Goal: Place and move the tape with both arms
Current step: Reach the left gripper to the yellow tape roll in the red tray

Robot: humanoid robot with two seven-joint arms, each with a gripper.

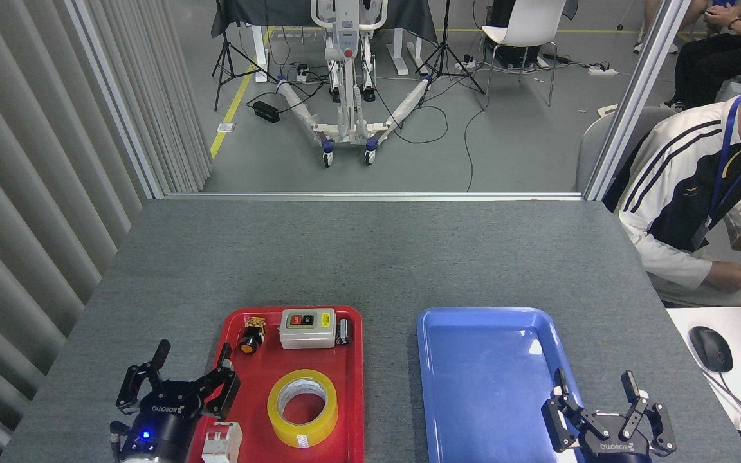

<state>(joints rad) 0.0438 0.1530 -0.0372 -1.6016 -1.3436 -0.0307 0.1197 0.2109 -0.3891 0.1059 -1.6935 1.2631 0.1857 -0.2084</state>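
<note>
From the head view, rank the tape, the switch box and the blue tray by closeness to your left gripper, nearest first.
1. The tape, lying flat in the red tray just right of the left gripper.
2. The switch box, at the red tray's far end, farther right and away.
3. The blue tray, across the gap to the right, by the right gripper.

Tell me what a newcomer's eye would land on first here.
First the two bright trays side by side on the grey table: a red tray on the left and a bare blue tray on the right. On the red one lies the yellow tape, flat. The left gripper and right gripper sit open at the bottom corners.
</note>
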